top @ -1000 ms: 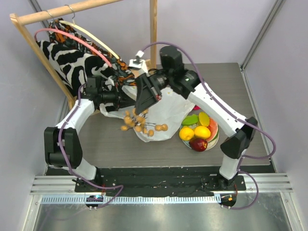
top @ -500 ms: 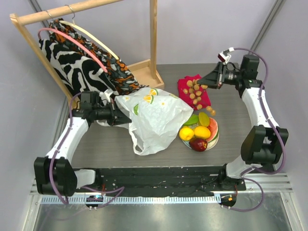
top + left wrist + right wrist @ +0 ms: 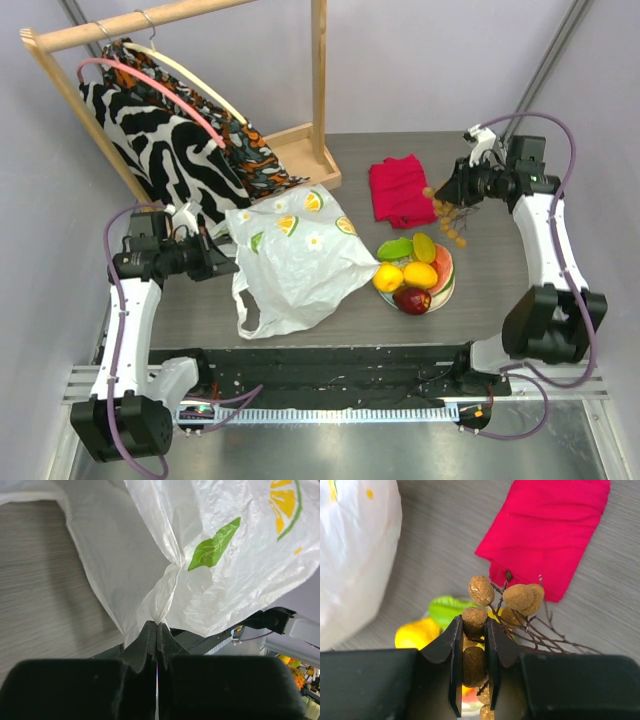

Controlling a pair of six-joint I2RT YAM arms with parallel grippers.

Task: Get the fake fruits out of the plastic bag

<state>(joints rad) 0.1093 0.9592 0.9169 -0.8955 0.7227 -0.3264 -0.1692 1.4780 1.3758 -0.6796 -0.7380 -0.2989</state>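
At bag (image 3: 240, 585) edge, left pincer (image 3: 156, 626) clamped

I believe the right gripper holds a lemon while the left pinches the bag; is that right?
Not quite: the right gripper holds the grape cluster instead, as the right wrist view shows. The left gripper does pinch the bag.

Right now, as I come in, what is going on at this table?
Two robot arms are emptying a plastic bag. The left gripper is shut on a pinch of the bag's thin film. The right gripper holds a brownish grape-like cluster by one berry, next to the red cloth and near the fruit pile that lies to the right of the bag.
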